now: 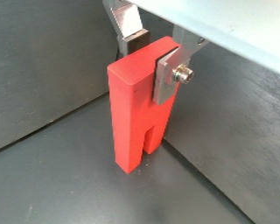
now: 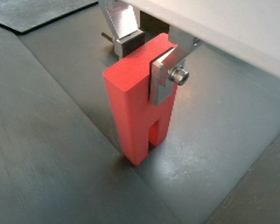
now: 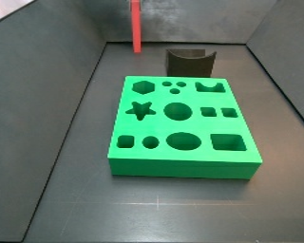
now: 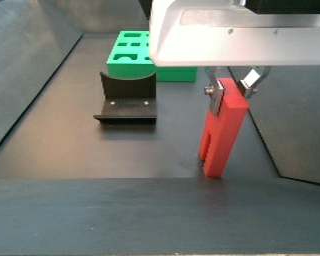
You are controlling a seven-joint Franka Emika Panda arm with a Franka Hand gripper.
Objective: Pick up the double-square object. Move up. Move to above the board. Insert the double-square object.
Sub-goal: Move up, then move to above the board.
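Dark counter (image 4: 69, 200) underneath, end effector (image 1: 154, 54) clamping the double-square object (image 4: 223, 135) upright, beyond the board (image 3: 180, 128), ready for lifting.

Wrist views close above hand (image 1: 157, 54)

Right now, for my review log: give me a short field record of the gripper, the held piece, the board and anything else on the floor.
gripper: jaws shut on the top of the double-square object
double-square object: red-orange bar, upright, lower end at or just above the floor
board: green, flat on the floor, cutouts all empty
fixture: dark bracket between board and bar
stage: grasped, not yet over the board
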